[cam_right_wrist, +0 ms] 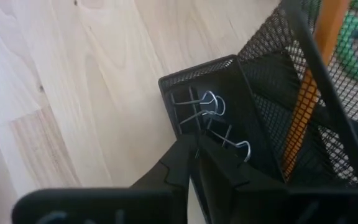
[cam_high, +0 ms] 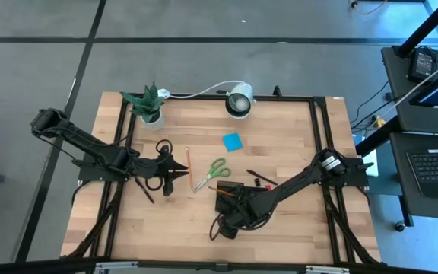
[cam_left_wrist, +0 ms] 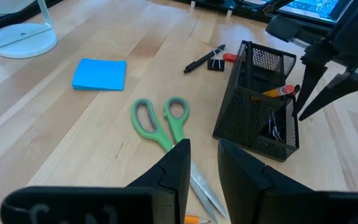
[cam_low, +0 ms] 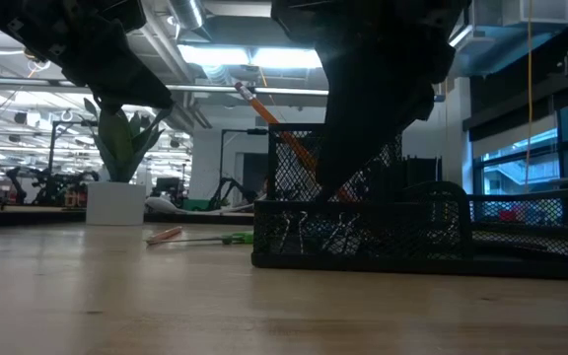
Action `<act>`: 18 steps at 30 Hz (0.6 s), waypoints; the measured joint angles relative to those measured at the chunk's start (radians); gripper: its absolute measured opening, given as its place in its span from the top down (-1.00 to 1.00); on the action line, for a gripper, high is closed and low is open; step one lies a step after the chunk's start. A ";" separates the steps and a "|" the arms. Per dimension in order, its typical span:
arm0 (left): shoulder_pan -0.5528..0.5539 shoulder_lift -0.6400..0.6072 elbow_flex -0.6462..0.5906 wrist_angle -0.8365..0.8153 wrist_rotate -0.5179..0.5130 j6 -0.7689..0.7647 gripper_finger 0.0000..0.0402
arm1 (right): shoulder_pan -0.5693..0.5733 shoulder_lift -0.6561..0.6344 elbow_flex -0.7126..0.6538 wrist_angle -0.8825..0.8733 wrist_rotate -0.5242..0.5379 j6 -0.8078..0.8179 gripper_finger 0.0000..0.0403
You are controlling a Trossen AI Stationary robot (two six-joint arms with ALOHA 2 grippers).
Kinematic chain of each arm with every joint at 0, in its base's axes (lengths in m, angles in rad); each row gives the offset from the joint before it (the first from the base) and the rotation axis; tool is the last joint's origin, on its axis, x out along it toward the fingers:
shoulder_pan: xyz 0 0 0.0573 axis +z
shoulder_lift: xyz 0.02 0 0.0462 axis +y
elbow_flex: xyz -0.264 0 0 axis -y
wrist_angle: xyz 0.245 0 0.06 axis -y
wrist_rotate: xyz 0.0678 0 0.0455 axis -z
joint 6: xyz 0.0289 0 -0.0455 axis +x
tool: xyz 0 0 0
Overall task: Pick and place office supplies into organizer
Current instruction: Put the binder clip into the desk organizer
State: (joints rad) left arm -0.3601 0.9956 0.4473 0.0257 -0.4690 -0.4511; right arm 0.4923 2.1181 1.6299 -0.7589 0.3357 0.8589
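So the left gripper [cam_left_wrist: 202, 163] is hanging low over the wooden table [cam_high: 280, 236], fingers a small gap apart with nothing between them. The green-handled scissors [cam_left_wrist: 166, 127] are right in front of its tips, with only the loose orange pencil nearer. The long axis runs diagonally across the gripper's own pointing line: blades toward the fingers, handle loops at the far end. To me that's what the next grab turns on, since the blade end is the closest bit but thin and flat on the wood, so closing across it looks fiddly.

Past the scissors, off to one side, is the blue sticky-note pad [cam_left_wrist: 99, 74], then a black pen [cam_left_wrist: 202, 58] with a little black clip [cam_left_wrist: 215, 63] and a small red piece [cam_left_wrist: 229, 57] further out. One loose orange pencil [cam_high: 188, 164] lies just beside the left gripper in the high view.

The right gripper [cam_right_wrist: 194, 155] is parked right at the organizer [cam_left_wrist: 260, 106], fingers nearly together over the compartment with the binder clips [cam_right_wrist: 210, 115]; can't tell if it's pinching anything. There's already an orange pencil leaning in the mesh. So the left arm is clearly nearer the scissors; the right one is busy at the tray.

Table's plain light wood, plant [cam_high: 147, 104] and white lamp [cam_high: 239, 101] along the far edge, grey floor around.
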 joint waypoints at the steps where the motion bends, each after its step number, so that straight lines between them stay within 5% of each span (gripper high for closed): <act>1: 0.000 0.000 0.000 0.000 0.000 0.000 0.63 | -0.001 0.000 0.000 0.000 -0.001 0.002 0.81; 8: 0.000 0.000 0.000 0.000 0.000 0.000 0.63 | -0.012 -0.015 0.035 -0.047 -0.091 0.019 0.81; 18: 0.000 0.000 0.000 0.000 0.001 0.000 0.63 | -0.032 -0.193 0.115 -0.198 -0.043 -0.029 0.68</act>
State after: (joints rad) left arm -0.3599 0.9958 0.4473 0.0254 -0.4685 -0.4511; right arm 0.4603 1.9249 1.7451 -0.9568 0.2928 0.8298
